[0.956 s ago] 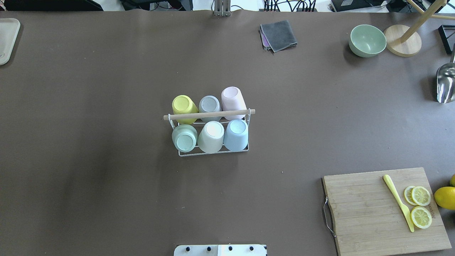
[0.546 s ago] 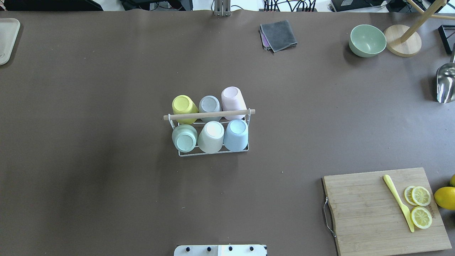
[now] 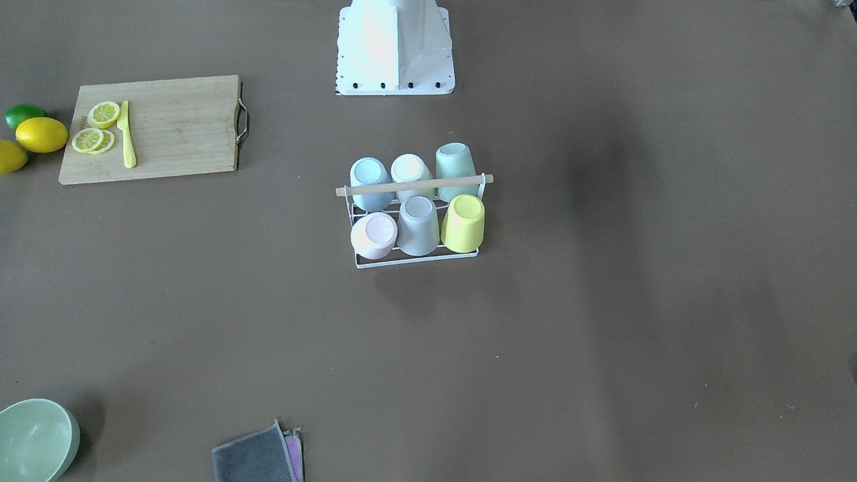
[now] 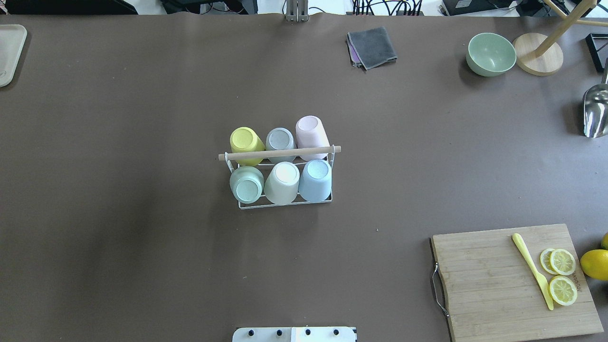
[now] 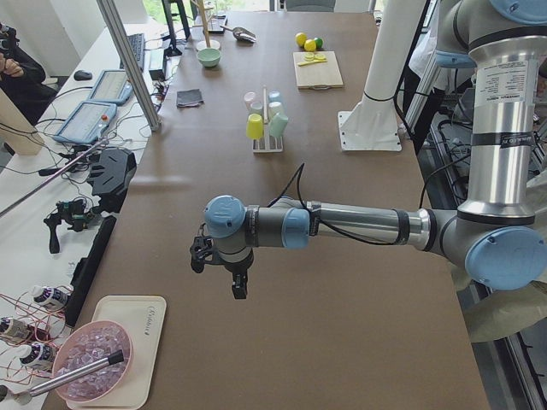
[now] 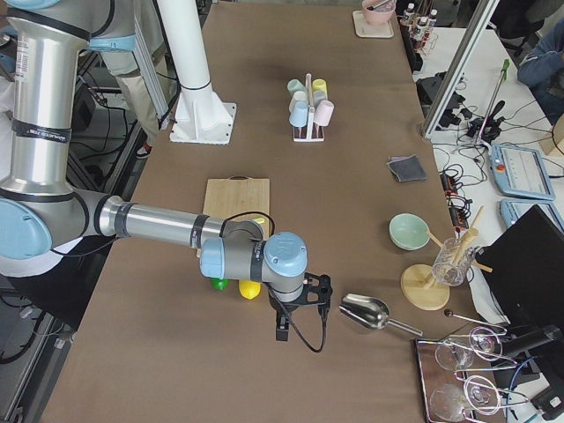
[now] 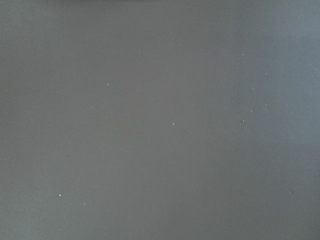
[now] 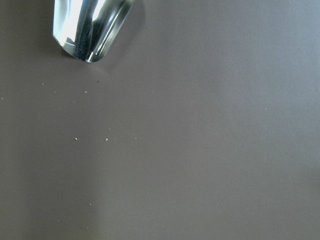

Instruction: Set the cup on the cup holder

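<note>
1. Grippers first: my left gripper (image 5: pixel 220 273) hangs over bare table at one end, and my right gripper (image 6: pixel 300 310) hangs beside the metal scoop (image 6: pixel 366 310) at the other. Both appear only in the side views, and both are open.
2. My left wrist camera sees only brown surface. My right wrist camera catches the scoop's shiny bowl in its upper left corner.
3. The overhead and front views show the cup holder (image 4: pixel 280 153) mid-table, well apart from both grippers. Upturned cups (image 4: pixel 285 183) sit three on each side of its wooden rod.
4. The table (image 4: pixel 142 247) is covered in plain brown, and desks with screens and cables run along its far side.
5. Counts:
   - six cups
   - one cutting board (image 3: pixel 167 127)
   - one yellow knife (image 3: pixel 127 137)
   - three lemon slices (image 3: pixel 100 115)
   - two lemons (image 3: pixel 41 134)
   - one lime (image 3: pixel 23 115)
   - one green bowl (image 4: pixel 490 53)
   - one grey cloth (image 4: pixel 373 46)
</note>
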